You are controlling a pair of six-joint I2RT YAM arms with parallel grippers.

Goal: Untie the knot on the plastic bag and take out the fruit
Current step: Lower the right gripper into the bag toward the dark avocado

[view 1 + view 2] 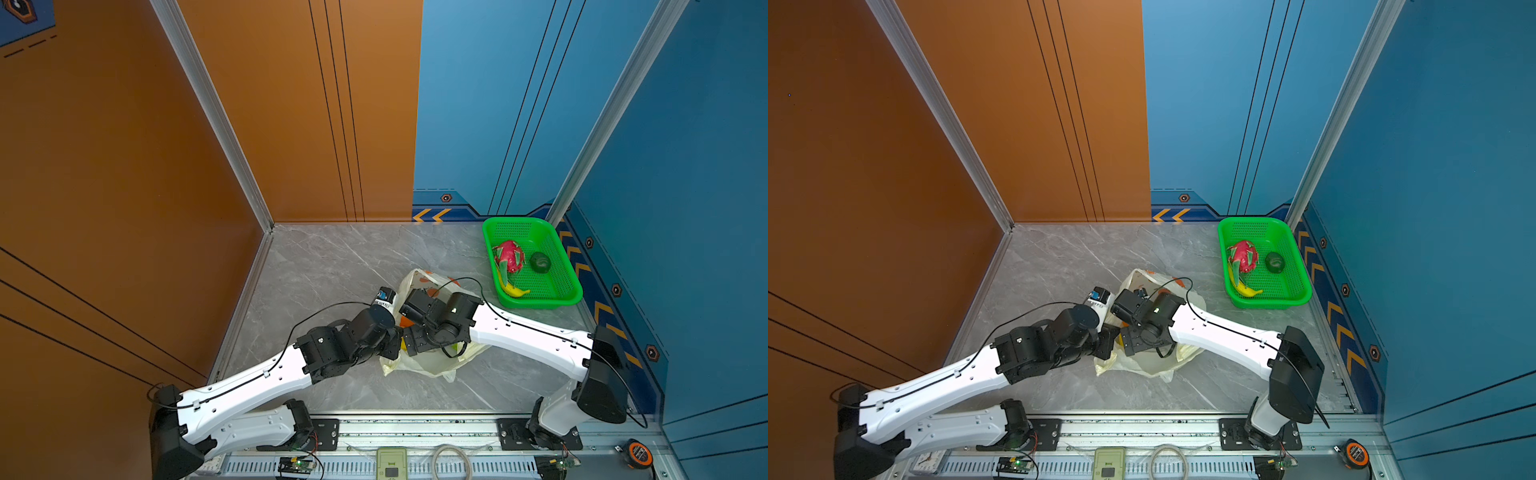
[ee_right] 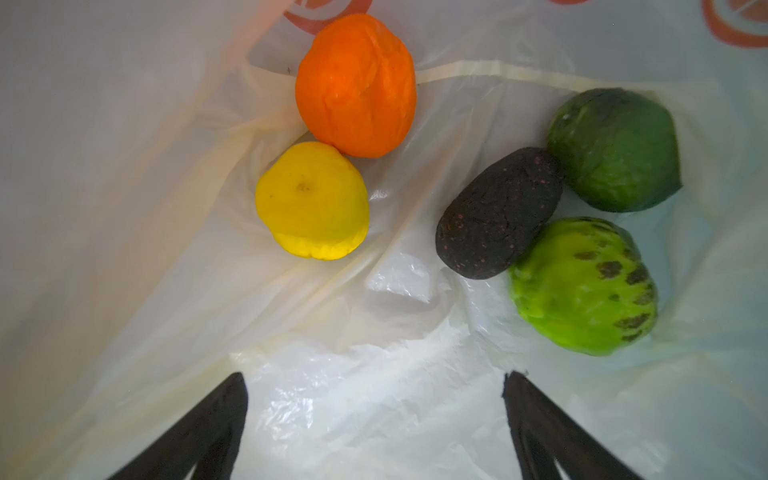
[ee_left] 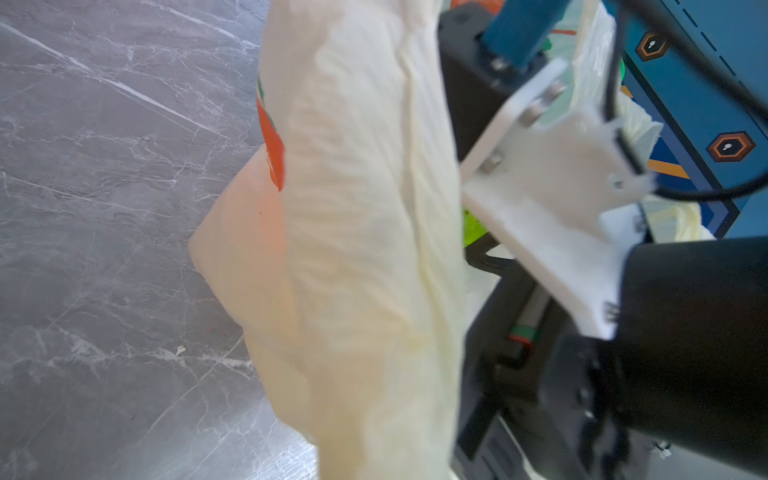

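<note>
1. The right jaws stand wide and empty inside the plastic bag (image 1: 419, 365), aimed down at its crumpled floor.
2. The left jaws are hidden behind a raised sheet of the bag's film. They are closed, and I'd judge they pinch the bag's rim to hold its mouth up.
3. Ahead of the right jaws, inside the bag, lies the fruit. A lemon (image 2: 311, 201) touches an orange (image 2: 355, 85). Apart from that pair, a dark speckled avocado (image 2: 498, 214) is wedged between a dark green ball (image 2: 615, 149) and a bumpy light-green ball (image 2: 582, 286).
4. The bag lies on the table (image 1: 332, 266). No knot shows and the mouth gapes, so I take the untying as done.
5. Well apart from the bag, to its far right, a green basket (image 1: 540, 303) holds a dragon fruit (image 1: 509, 255), a banana (image 1: 515, 291) and a dark green piece (image 1: 540, 262).
6. The step in hand looks like emptying. Next the right jaws need to drop over one piece, close on fruit rather than film, and lift it out through the mouth.
</note>
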